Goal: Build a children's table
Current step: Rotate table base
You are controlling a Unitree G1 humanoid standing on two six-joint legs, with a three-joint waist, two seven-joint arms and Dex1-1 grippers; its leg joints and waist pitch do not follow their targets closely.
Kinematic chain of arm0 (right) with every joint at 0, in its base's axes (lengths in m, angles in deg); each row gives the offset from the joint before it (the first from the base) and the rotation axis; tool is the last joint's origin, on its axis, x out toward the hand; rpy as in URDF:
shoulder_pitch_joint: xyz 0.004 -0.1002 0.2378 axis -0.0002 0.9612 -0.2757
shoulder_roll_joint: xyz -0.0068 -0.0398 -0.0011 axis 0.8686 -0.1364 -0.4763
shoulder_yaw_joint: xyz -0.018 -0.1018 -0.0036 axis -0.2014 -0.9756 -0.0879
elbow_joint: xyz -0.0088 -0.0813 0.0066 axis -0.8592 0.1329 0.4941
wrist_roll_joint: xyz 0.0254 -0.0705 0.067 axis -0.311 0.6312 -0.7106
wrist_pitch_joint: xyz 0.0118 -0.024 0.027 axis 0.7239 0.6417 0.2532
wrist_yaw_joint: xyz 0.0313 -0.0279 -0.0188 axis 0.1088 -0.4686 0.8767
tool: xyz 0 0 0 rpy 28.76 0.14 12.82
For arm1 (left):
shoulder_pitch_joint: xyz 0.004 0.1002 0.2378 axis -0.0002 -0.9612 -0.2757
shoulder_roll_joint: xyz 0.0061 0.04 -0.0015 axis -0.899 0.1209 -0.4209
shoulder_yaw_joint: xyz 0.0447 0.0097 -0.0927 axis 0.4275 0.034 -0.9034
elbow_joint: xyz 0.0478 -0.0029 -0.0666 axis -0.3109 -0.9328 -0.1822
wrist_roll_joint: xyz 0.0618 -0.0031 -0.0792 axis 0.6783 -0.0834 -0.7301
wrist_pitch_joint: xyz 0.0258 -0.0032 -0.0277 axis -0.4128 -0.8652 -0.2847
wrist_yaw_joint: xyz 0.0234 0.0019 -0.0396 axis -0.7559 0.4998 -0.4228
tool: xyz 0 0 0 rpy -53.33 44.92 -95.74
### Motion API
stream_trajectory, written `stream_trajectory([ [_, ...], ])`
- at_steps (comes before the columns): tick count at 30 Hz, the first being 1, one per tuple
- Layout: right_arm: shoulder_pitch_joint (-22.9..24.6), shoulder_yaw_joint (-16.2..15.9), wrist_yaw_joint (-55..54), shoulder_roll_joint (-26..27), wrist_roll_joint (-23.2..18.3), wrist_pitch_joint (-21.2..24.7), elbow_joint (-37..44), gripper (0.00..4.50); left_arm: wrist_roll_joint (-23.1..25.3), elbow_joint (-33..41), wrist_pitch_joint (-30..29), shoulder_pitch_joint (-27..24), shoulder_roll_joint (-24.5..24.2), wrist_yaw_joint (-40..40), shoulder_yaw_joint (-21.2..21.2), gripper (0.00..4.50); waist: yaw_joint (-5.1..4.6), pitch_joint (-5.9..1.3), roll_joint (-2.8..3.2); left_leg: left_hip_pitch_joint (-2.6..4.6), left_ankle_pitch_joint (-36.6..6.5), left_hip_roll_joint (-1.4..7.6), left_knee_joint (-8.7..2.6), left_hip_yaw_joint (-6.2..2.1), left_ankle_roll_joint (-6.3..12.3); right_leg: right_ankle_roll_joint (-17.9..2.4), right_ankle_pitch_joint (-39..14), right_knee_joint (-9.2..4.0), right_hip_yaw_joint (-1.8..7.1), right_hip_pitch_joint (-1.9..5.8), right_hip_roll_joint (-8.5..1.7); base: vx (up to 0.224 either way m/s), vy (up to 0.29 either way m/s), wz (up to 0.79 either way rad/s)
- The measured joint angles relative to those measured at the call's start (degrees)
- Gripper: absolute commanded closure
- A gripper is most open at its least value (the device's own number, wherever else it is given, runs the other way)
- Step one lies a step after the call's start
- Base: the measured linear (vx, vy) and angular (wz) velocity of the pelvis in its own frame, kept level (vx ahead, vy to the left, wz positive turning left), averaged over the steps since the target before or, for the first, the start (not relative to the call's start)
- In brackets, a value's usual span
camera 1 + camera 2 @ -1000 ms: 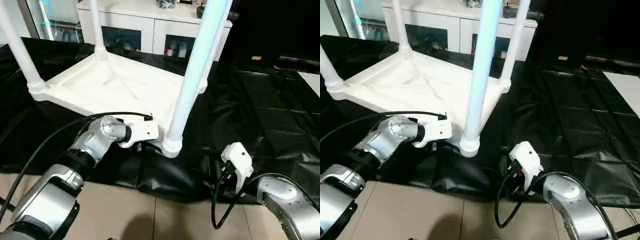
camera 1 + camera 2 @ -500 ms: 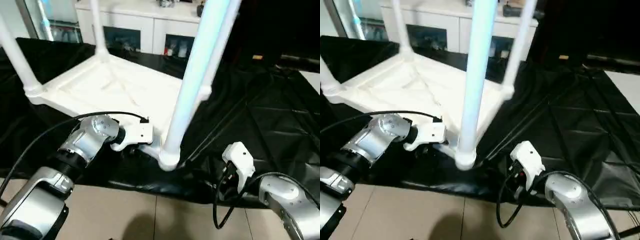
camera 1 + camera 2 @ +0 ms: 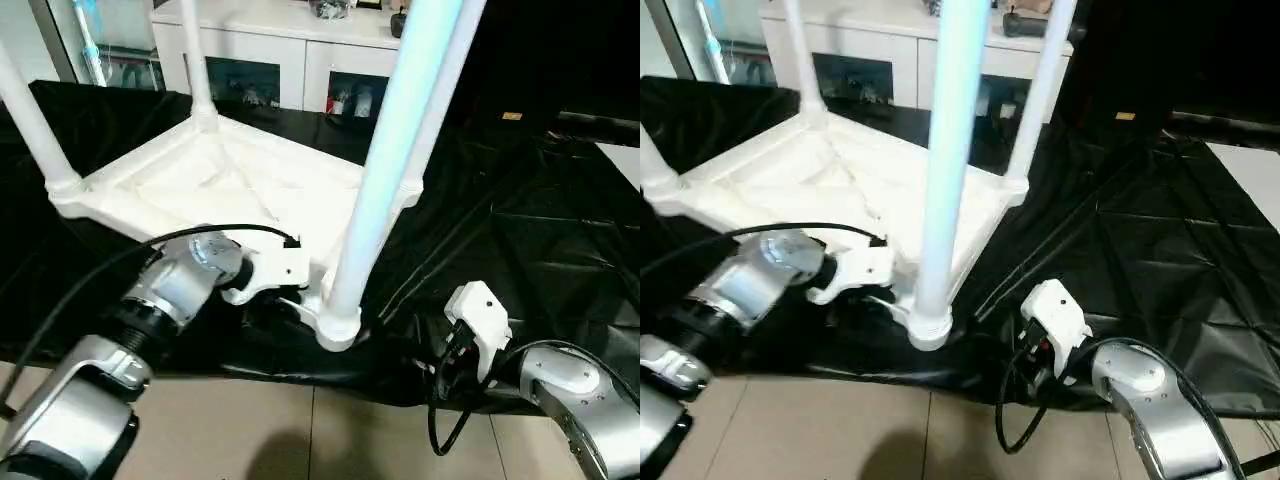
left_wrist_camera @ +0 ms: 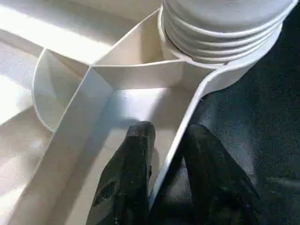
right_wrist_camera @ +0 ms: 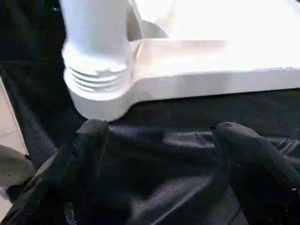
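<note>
The children's table lies upside down on a black sheet, its ribbed white tabletop (image 3: 230,180) facing up. Its legs stand up in the corner sockets: the near leg (image 3: 385,160), a left leg (image 3: 30,110) and two far ones (image 3: 197,60) (image 3: 1045,80). My left gripper (image 4: 164,140) reaches in at the near corner socket (image 3: 338,325), one finger (image 4: 136,150) inside the tabletop's rim and the other outside, shut on that thin wall. My right gripper (image 5: 159,129) stands wide open low over the sheet. It faces the same socket (image 5: 98,89) from the right and is apart from it.
The black sheet (image 3: 520,220) covers the floor under and to the right of the table, with folds near the front edge. Bare tiles (image 3: 300,430) lie in front. A white cabinet with glass doors (image 3: 290,50) stands close behind the table. Black cables loop off both wrists.
My left gripper's fingers have closed in on the tabletop's rim. The sheet's bulge under the near corner has flattened. My right gripper has stayed open in place.
</note>
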Motion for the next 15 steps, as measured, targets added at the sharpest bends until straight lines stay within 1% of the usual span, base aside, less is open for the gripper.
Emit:
stream_trajectory([
  [2, -0.08, 0.00, -0.07, 0.02, 0.00, 0.00, -0.02, 0.61, 0.30, 0.18, -1.35, -0.01, 0.48, -0.74, 0.00, 3.57, -0.14, 0.00, 0.00, 0.03, 0.00, 0.02, -0.01, 0.00, 0.00, 0.05, -0.03, 0.00, -0.03, 0.00, 0.00, 0.000, 0.000, 0.00],
  [5, -0.08, 0.00, -0.36, 0.08, 0.04, -0.01, -0.09, 0.61, 0.46, 0.74, -6.11, -0.21, 1.99, -3.24, -0.71, 3.64, -0.74, -0.01, 0.02, 0.09, 0.00, 0.02, -0.03, -0.03, 0.00, 0.30, -0.18, 0.00, -0.06, 0.00, 0.01, 0.000, 0.000, 0.00],
  [9, -0.22, 0.05, -1.15, 0.58, 0.22, -0.01, -0.91, 0.61, 0.45, 0.70, -11.43, -0.48, 4.48, -8.58, -2.85, 3.73, -1.96, 0.01, -0.02, 0.03, 0.00, 0.01, -0.01, -0.09, 0.00, 0.32, -0.19, -0.06, -0.13, -0.03, 0.00, 0.000, 0.000, 0.00],
  [12, -1.24, 0.08, -1.71, 1.13, 0.44, -0.01, -1.70, 0.61, 0.12, -0.47, -10.91, -0.60, 5.67, -12.83, -4.44, 3.75, -2.96, 0.05, -0.08, -0.05, 0.00, 0.00, -0.01, -0.36, -0.01, 0.33, -0.20, -0.37, -0.39, -0.15, 0.01, 0.000, 0.000, 0.00],
  [15, -1.40, 0.15, -2.59, 1.28, 0.68, -0.01, -1.71, 0.61, -0.05, -1.08, -7.56, -1.49, 5.93, -15.42, -5.21, 3.82, -3.19, 0.14, -0.27, -0.06, -0.01, -0.25, 0.02, -1.08, -0.02, 0.33, -0.20, -0.53, -0.64, -0.19, 0.01, 0.000, 0.000, 0.00],
])
